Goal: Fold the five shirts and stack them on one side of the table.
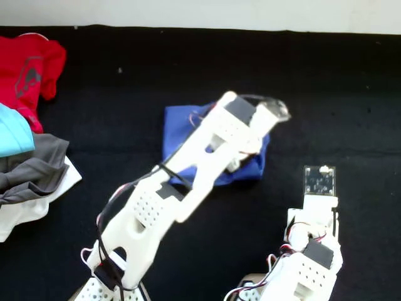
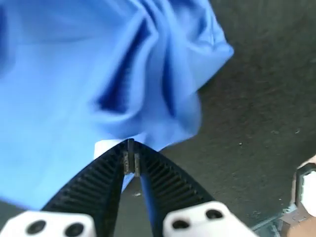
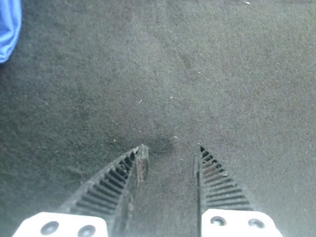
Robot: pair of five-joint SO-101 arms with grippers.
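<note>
We note 1 blue shirt [image 1: 178,132], loosely folded and creased, lying near the middle of the black table [image 1: 188,63]. The left arm stretches diagonally over it from the near edge. The left gripper [image 2: 131,158] is closed, its fingertips meeting on an edge of the blue fabric, with a small white tag [image 2: 106,146] just beside the tips. The right gripper [image 3: 170,150] has its fingers spread apart and holds nothing; it hangs over bare black cloth, to the side of the blue shirt. We log 4 other shirts heaped unfolded at the table's left edge: a red shirt [image 1: 28,69], a light-blue shirt [image 1: 12,128], a grey shirt [image 1: 37,163] and a white shirt [image 1: 31,204], each overlapping the next.
</note>
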